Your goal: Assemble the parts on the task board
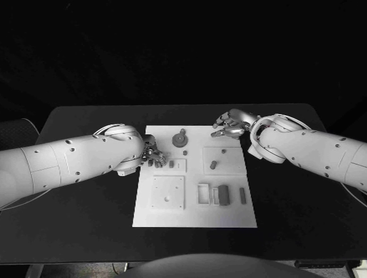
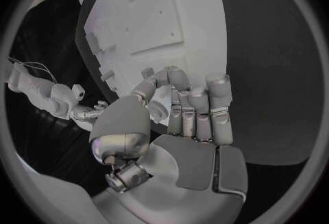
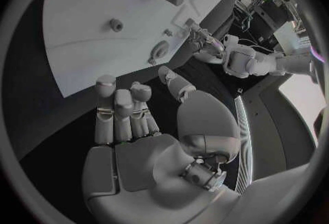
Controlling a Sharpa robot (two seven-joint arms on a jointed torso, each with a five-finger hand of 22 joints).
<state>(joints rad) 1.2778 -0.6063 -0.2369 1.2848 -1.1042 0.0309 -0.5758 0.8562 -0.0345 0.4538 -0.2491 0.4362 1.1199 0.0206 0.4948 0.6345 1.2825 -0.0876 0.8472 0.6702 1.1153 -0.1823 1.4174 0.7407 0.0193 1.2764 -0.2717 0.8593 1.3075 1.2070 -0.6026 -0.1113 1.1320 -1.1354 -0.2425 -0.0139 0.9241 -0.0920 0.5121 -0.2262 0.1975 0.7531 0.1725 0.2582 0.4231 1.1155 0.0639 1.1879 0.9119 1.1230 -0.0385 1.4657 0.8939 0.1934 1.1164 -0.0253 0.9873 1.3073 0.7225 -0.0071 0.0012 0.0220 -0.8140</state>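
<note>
Both arms reach inward, the left hand most likely holding a small part, the right empty.
Left hand has its fingers loosely curled; right hand hovers with fingers apart, lightly bent.

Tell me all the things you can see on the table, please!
table: one, black, under everything.
task board: one, white, flat in the middle of the table.
round part: one, grey, at the board's far edge, between the two hands.
small peg: one, grey, on the square block on the board's right side.
short part: one, grey, on the same block, nearer the robot than the peg.
long parts: two, grey, lying side by side near the board's right edge, beside a white frame.
left hand: one, silver, at the board's left edge; fingers partly curled, most likely holding a small part.
right hand: one, silver, over the board's far right corner; fingers partly curled, nothing seen in it.
</note>
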